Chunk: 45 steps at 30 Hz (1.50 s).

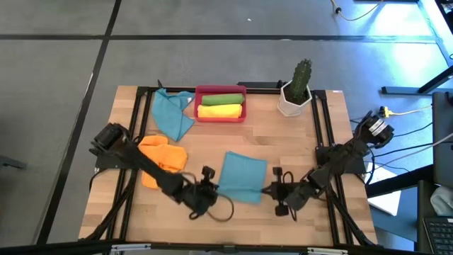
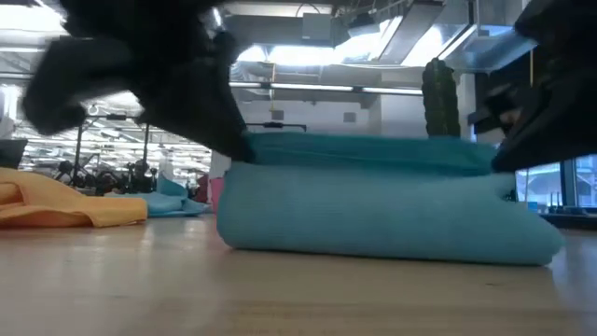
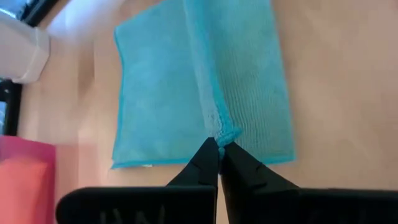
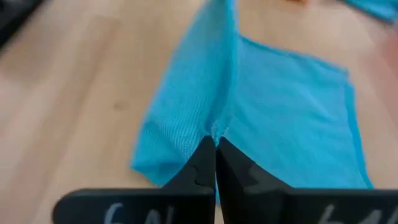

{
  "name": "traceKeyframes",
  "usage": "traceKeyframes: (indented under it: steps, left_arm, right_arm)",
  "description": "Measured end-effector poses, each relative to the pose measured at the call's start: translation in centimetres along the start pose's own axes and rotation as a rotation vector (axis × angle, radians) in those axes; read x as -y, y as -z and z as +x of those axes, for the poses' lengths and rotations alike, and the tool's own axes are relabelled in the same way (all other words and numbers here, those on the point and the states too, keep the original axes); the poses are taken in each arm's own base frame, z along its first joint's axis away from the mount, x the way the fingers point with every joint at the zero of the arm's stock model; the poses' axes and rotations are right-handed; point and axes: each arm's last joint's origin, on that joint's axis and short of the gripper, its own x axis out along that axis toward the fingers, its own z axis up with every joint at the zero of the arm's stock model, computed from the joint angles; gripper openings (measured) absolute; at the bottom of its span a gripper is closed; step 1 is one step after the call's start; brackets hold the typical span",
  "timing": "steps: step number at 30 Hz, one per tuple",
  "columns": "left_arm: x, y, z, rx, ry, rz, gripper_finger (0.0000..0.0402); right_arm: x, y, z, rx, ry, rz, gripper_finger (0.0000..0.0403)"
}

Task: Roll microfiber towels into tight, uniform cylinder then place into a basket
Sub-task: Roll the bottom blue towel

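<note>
While both of my arms reach in over the near half of the table (image 1: 297, 152), the teal towel (image 1: 243, 176) is partly lifted between them, and that is what the coming roll depends on. My left gripper (image 1: 210, 185) has its fingers pressed together on the towel's left side edge, and my right gripper (image 1: 272, 190) is pinched on the opposite side edge. From each wrist I see the cloth drawn up into a small ridge right at the fingertips, so each grip holds a fold of fabric, not just the hem.

Neither arm is nearer, since each already holds its own side. The line joining my two grips runs left to right across the table, so I judge that will be the cylinder's long axis, with the cloth turning over from the near edge away toward the far one. The two pinches sit about level with each other, which I think should keep the roll even.

Straight beyond the towel, at the far edge of the table, sits the red basket (image 1: 221, 115) with a green roll (image 1: 221, 100) and a yellow roll (image 1: 220, 111) already in it. An orange towel (image 1: 161, 157) lies by my left arm, and a second teal towel (image 1: 172, 113) is just left of the basket.
</note>
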Motion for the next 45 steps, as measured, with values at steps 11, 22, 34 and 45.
traceKeyframes:
  steps: [11,22,34,45]
  left_arm:
    - [-6.0,2.0,3.4,0.024,0.025,-0.096,0.0000]
    - [-9.1,2.0,4.7,0.073,-0.020,-0.121,0.0000]
    - [-11.7,3.1,5.9,0.052,-0.022,-0.189,0.0000]
    - [-12.0,4.2,7.7,0.009,0.012,-0.221,0.0000]
  right_arm:
    - [2.2,0.9,0.7,0.007,0.163,0.093,0.0000]
    - [3.2,1.2,0.9,-0.006,0.287,0.136,0.0000]
    - [4.3,2.6,0.3,-0.093,0.401,0.229,0.0000]
    - [5.5,2.5,0.8,-0.103,0.465,0.270,0.0036]
